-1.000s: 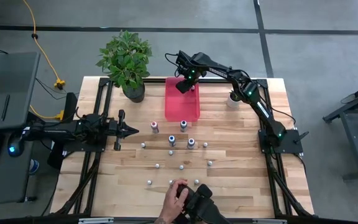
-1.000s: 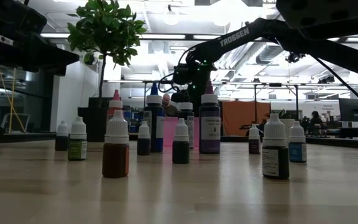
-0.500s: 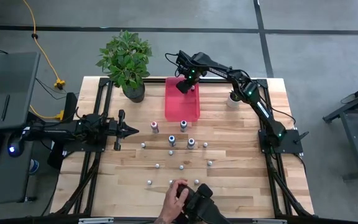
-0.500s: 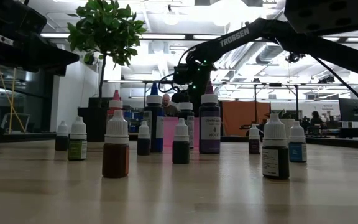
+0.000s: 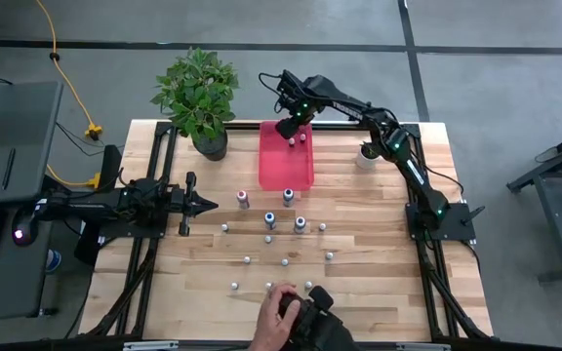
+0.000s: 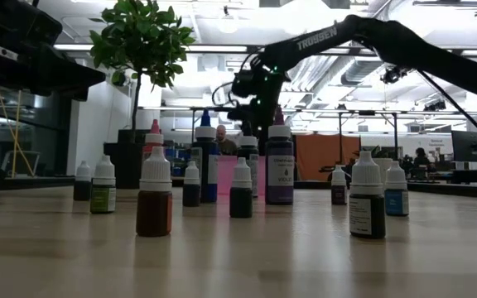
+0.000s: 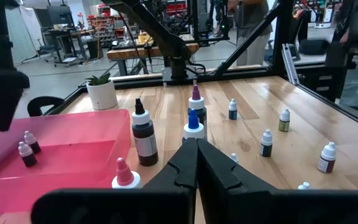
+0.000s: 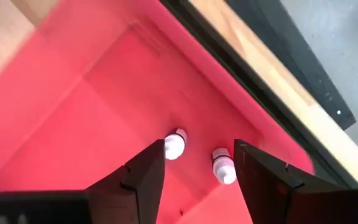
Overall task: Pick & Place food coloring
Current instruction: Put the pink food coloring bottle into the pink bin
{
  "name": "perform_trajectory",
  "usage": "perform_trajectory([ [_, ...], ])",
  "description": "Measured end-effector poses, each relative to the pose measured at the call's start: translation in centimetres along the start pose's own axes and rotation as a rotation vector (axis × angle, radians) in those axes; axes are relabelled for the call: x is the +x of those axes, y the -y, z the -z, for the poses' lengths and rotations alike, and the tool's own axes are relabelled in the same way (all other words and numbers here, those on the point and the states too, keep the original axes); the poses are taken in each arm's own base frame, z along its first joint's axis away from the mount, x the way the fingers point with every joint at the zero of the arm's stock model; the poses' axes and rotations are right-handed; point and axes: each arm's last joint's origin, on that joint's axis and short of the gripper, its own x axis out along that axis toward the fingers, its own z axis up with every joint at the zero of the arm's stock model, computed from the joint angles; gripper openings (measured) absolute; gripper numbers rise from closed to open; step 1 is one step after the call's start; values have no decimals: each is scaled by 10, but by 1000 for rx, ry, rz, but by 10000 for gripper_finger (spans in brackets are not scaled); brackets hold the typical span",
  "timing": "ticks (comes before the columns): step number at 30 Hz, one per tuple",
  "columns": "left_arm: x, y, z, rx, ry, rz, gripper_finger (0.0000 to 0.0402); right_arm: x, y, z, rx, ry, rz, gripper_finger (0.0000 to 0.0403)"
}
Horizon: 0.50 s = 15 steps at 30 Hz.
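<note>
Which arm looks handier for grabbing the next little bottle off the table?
Probably the left: its shut tool sits right beside the bottles, while the right tool, open, is over the far end of the pink tray.

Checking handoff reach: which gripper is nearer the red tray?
Right. The right gripper hangs open directly above the red tray, by its far end. The left gripper waits shut at the table's left, short of it.

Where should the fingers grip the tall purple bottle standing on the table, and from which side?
Grip the purple bottle across its straight body, below the tapered cap, coming down from above: it stands upright, and neighbouring bottles crowd a level approach.
</note>
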Motion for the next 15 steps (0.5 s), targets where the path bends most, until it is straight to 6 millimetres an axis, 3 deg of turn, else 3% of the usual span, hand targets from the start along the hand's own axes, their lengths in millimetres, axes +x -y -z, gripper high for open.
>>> perform_trajectory([
  [8, 0, 0, 0, 0, 0, 0, 0, -86, -19, 7, -113, 143, -13, 179],
  [15, 0, 0, 0, 0, 0, 0, 0, -161, -52, 37, -325, 220, -42, 179],
])
